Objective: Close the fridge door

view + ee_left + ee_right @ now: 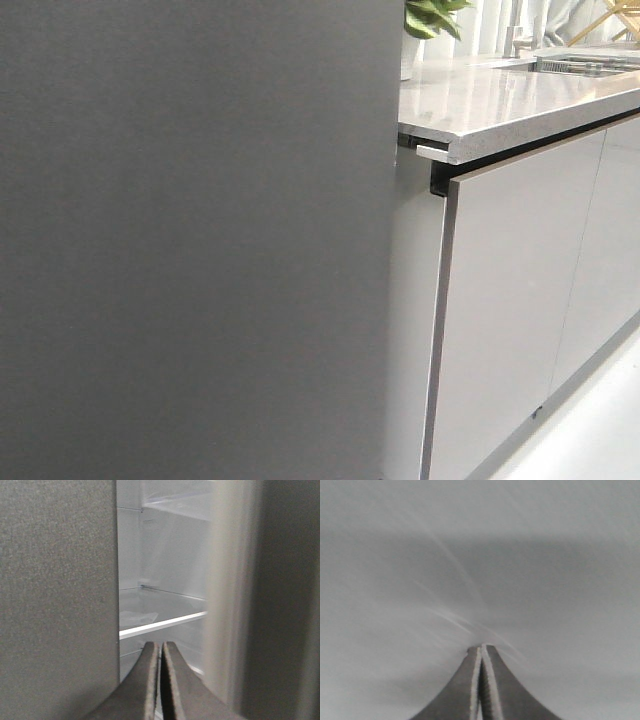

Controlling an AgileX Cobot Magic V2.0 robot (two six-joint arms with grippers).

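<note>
The fridge door (190, 240) is a matte dark grey panel that fills the left two thirds of the front view; neither gripper shows there. In the left wrist view my left gripper (160, 645) is shut and empty, pointing into a gap between a dark grey textured panel (55, 595) and a blurred dark panel with a pale edge (285, 600). The white fridge interior with a glass shelf (165, 624) shows through the gap. My right gripper (481, 647) is shut and empty, its tips at or very near a plain grey surface (480, 555); contact cannot be told.
A pale stone countertop (500, 100) juts out right of the door, with glossy pale grey cabinet fronts (520, 290) below it. A green plant (430, 20) and a sink (585, 65) sit on the counter. Light floor (600, 430) shows at lower right.
</note>
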